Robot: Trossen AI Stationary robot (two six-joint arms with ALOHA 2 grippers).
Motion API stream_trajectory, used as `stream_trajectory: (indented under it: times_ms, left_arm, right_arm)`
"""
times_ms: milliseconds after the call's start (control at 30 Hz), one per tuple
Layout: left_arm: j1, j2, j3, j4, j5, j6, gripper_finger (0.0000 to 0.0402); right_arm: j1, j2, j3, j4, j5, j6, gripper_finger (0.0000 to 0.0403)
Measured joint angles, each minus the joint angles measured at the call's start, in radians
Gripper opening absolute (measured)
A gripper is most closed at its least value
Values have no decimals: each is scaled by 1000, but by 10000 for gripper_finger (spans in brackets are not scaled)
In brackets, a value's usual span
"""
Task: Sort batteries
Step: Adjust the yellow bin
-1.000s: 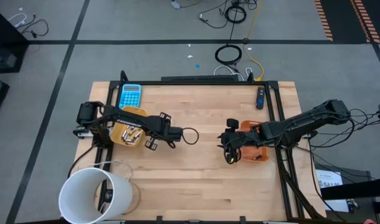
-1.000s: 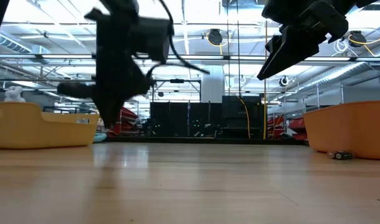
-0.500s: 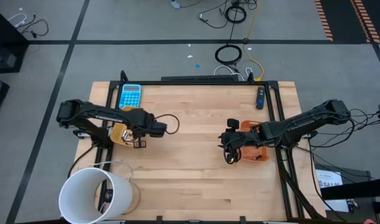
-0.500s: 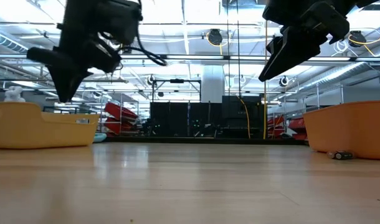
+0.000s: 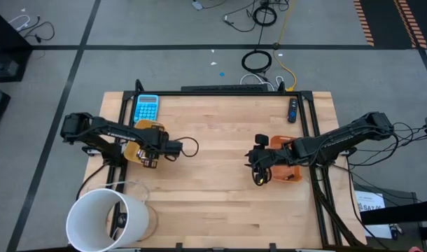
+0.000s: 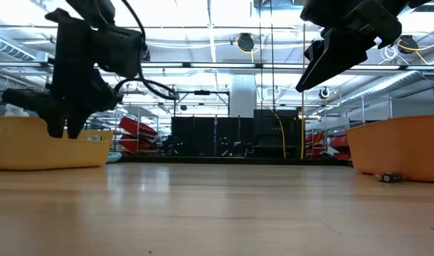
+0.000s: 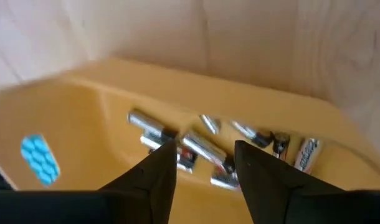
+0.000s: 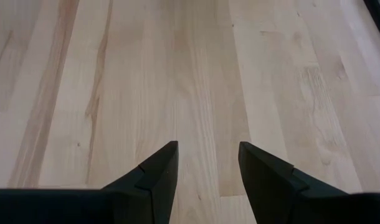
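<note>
The left orange tray (image 5: 135, 145) holds several small silvery and dark batteries (image 7: 199, 148) lying on its floor. My left gripper (image 7: 205, 163) is open and hangs just above them, pointing down into the tray; it also shows in the high view (image 5: 150, 159) and the low view (image 6: 64, 122). My right gripper (image 8: 205, 163) is open over bare wood, raised beside the right orange tray (image 5: 289, 168), and appears in the high view (image 5: 255, 163) and the low view (image 6: 324, 60). One small battery (image 6: 389, 177) lies on the table in front of the right tray (image 6: 402, 146).
A blue calculator (image 5: 146, 107) lies at the far left of the table, behind the left tray. A white bucket (image 5: 105, 217) stands at the near left corner. A small dark device (image 5: 292, 110) lies near the far right edge. Bare wood (image 5: 213, 196) stretches between the trays.
My left gripper has swung from the middle of the table toward the left edge and come over the batteries in the left orange tray. My right arm has kept still.
</note>
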Motion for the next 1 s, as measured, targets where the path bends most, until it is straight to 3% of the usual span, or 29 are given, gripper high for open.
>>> stream_trajectory:
  times_ms: [100,367,1000]
  left_arm:
    - [0,0,-15,57,7,35,170]
    - [31,0,-37,198,148,124,171]
    - [125,0,-37,491,143,246,171]
  right_arm:
    - [0,0,0,0,0,-2,160]
    - [0,0,0,2,4,-10,160]
    - [0,0,0,3,4,-17,160]
